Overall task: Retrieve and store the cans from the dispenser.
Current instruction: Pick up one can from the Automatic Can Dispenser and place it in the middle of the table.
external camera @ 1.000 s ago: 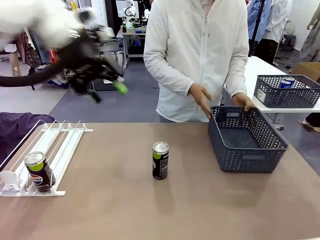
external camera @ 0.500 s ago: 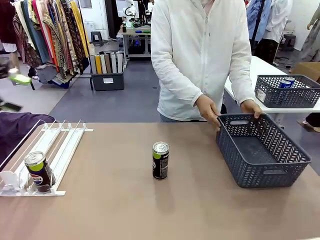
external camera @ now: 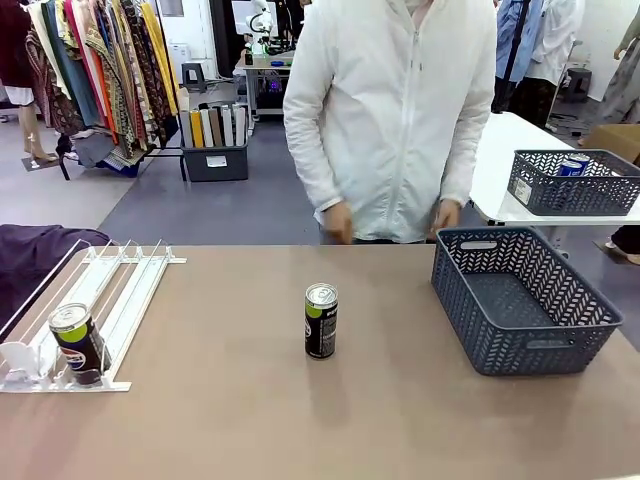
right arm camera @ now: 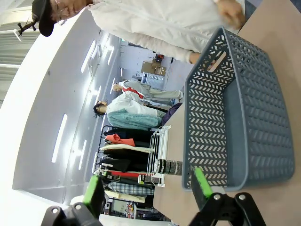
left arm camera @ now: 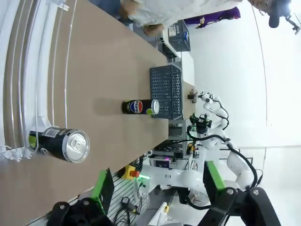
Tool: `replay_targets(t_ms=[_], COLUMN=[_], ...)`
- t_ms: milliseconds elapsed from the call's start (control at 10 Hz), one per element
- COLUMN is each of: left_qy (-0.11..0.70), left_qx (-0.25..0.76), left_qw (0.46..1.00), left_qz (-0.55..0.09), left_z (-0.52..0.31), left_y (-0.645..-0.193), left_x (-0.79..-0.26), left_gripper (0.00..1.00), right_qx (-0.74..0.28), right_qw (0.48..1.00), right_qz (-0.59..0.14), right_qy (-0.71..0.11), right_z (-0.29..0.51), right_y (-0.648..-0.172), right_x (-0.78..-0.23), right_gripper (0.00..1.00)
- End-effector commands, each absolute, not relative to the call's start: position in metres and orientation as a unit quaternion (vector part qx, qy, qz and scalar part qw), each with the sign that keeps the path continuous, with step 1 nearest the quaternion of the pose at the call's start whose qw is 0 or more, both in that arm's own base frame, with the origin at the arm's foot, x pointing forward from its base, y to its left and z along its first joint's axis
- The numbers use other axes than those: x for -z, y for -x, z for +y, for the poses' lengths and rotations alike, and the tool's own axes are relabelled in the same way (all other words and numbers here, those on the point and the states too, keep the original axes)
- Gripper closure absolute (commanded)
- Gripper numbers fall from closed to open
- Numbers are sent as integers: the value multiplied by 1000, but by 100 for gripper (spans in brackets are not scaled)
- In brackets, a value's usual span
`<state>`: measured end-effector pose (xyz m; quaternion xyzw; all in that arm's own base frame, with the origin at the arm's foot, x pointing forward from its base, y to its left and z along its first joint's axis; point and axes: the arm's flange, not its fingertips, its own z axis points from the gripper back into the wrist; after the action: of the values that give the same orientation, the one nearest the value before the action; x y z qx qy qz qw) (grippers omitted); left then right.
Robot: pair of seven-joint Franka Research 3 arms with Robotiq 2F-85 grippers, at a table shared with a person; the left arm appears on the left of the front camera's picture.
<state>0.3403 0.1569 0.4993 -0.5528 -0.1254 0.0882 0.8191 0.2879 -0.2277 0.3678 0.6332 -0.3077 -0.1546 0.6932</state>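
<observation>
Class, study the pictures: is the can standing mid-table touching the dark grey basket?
Apart. The front view shows a wide strip of bare tabletop between the can and the basket.

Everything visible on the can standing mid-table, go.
The can is slim and tall, and looks like metal. It has a black body, a green band under a silver lid with a pull tab, and a round red-white-blue logo on its side. It stands upright on the brown table, between the white dispenser and the dark grey basket, apart from both. Only the table touches it.
</observation>
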Motion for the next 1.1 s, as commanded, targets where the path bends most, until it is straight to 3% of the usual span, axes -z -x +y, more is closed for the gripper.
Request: replay_targets(t_ms=[0,900,1000], left_qy=[557,548,461], left_qx=[-77,-74,-56], left_qw=[817,824,880], left_qz=[-125,-127,-102], left_z=[145,146,122], left_y=[-340,-340,-344], left_x=[-516,-513,-523], left_gripper=[0,0,0], right_qx=[155,155,155], right_qw=[693,693,693], right_qz=[-303,-303,-303], right_qy=[-635,-635,-635], right_z=[-227,-227,-227], right_y=[-286,-286,-286], right_x=[-372,-372,-372], right_gripper=[0,0,0])
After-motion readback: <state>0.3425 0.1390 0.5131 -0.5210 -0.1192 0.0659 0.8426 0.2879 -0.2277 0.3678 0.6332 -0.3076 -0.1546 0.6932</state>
